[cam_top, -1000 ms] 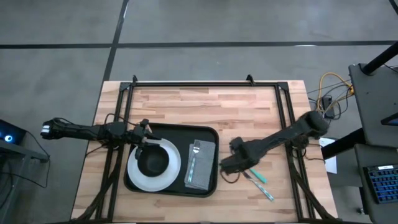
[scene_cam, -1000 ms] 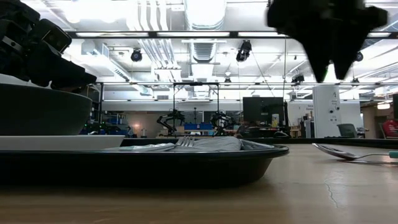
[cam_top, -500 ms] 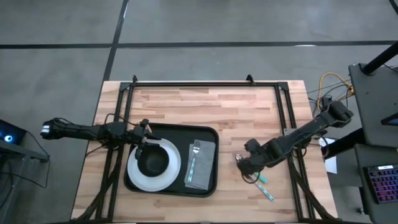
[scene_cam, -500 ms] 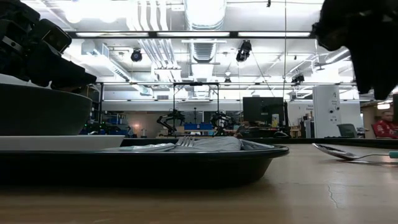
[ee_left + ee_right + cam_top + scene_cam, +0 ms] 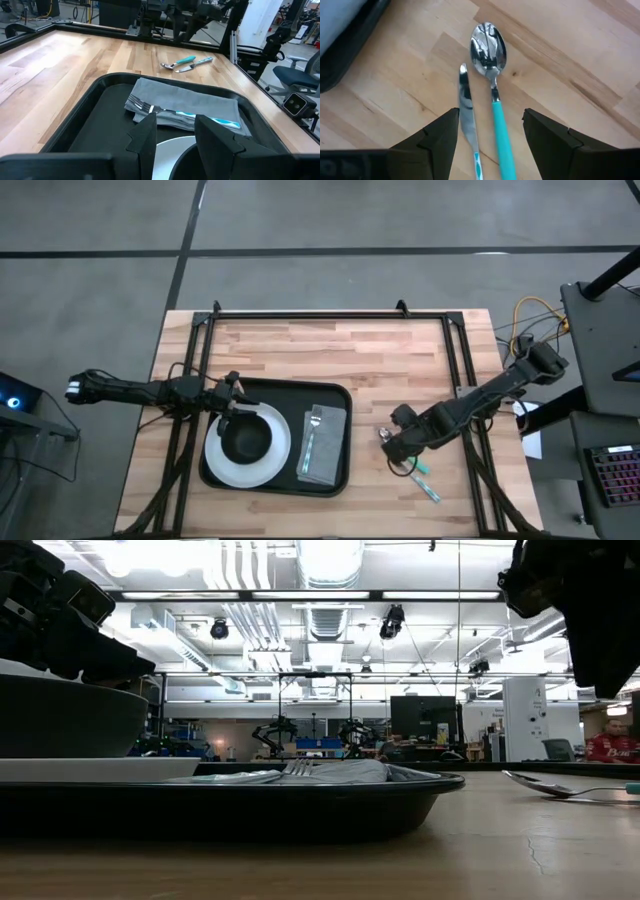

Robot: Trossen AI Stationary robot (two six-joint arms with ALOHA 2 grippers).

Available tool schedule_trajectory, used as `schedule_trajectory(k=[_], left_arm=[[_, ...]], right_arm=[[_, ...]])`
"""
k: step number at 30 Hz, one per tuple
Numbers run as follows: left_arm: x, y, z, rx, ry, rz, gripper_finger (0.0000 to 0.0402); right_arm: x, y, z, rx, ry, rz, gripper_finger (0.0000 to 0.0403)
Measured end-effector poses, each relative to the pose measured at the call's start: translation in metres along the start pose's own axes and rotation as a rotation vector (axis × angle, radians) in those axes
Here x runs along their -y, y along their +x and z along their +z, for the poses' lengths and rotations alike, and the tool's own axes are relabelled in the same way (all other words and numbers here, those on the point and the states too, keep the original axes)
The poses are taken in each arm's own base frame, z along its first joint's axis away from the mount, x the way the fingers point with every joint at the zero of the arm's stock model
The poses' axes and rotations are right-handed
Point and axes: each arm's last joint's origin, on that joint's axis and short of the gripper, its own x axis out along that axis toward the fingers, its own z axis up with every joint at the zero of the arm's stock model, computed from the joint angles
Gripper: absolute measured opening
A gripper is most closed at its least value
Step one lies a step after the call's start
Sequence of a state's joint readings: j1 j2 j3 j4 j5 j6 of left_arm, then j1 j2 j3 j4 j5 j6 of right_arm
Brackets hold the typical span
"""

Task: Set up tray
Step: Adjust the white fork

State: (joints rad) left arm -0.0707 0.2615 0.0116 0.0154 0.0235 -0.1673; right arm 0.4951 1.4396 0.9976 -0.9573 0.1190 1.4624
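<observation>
Tray [image 5: 335, 395] matte black, spoon [image 5: 490, 55] shiny steel

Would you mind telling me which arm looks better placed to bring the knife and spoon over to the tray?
The right. Its end effector hangs open directly above the knife and spoon on the bare table beside the tray. The left end effector sits over the plate, across the tray.

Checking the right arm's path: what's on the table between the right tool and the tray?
Bare wood, in the high view, between the right tool and the tray.
</observation>
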Motion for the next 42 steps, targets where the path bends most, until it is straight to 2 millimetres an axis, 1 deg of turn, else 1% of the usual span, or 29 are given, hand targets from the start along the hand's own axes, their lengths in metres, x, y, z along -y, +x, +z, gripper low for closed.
schedule_trajectory(k=[5, 12, 16, 21, 26, 35, 42], left_arm=[[0.0, 0.0, 0.0, 0.0, 0.0, 0.0, 0.0115], [0.0, 0.0, 0.0, 0.0, 0.0, 0.0, 0.0115], [0.0, 0.0, 0.0, 0.0, 0.0, 0.001, 0.0115], [0.0, 0.0, 0.0, 0.0, 0.0, 0.0, 0.0115], [0.0, 0.0, 0.0, 0.0, 0.0, 0.0, 0.0115], [0.0, 0.0, 0.0, 0.0, 0.0, 0.0, 0.0115], [0.0, 0.0, 0.0, 0.0, 0.0, 0.0, 0.0115]], right_arm=[[-0.002, 0.0, -0.006, -0.027, -0.013, 0.018, 0.0208], [-0.005, -0.001, -0.016, -0.014, -0.006, 0.051, 0.0207], [-0.009, 0.0, -0.013, 0.042, -0.056, 0.08, 0.0205], [-0.008, 0.0, -0.01, 0.032, -0.07, 0.073, 0.0199], [-0.011, -0.001, -0.017, -0.014, -0.143, 0.112, 0.0193], [-0.009, 0.001, -0.03, -0.04, -0.069, 0.102, 0.0184], [-0.007, 0.005, -0.046, -0.075, -0.061, 0.12, 0.0183]])
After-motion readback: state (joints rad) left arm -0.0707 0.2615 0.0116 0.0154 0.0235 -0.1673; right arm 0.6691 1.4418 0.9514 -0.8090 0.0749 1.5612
